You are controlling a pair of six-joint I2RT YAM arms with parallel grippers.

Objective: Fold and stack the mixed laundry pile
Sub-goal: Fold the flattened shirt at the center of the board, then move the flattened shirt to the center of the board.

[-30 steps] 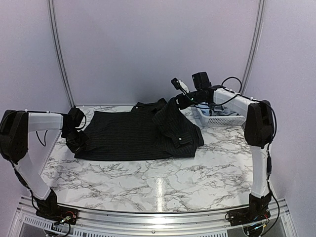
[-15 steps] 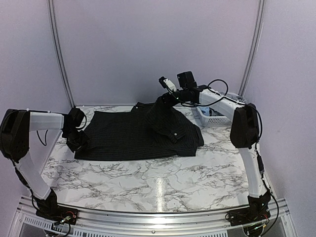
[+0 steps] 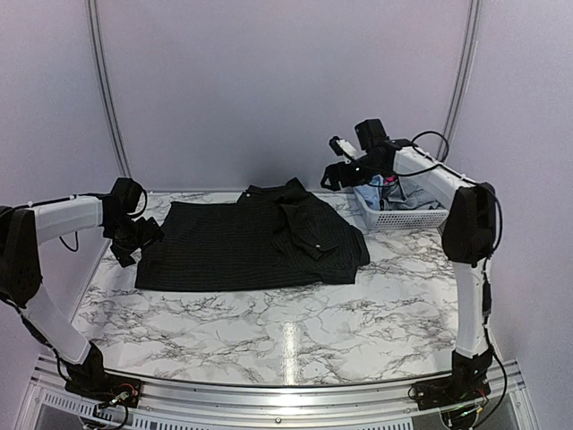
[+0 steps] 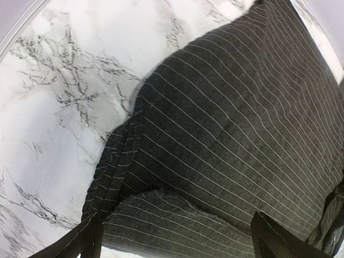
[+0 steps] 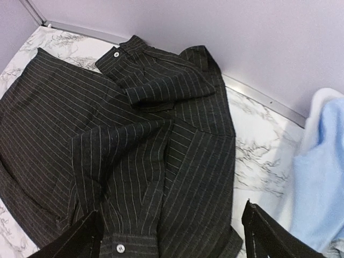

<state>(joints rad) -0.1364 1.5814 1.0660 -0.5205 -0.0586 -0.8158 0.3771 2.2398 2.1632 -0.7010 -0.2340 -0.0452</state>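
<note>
— Two hems to pick from: where do we take the black pinstriped shirt (image 3: 242,246), spread flat across the middle of the marble table (image 3: 295,340)?
— At the left edge, we think. Our left end effector (image 4: 177,242) hangs just over it, jaws wide, nothing between them. The cloth doubles into a soft ridge there, so we should pinch through the whole thickness and lift slowly.
— And farther back?
— Our right end effector (image 5: 172,236) hovers above the collar side, fingers spread wide and empty. The buttoned sleeve lies crumpled over the chest, and we should smooth it before creasing, because the thin, limp weave bunches easily. Beyond it, a light blue garment (image 5: 322,177) sits in the white lattice basket (image 3: 403,218).
</note>
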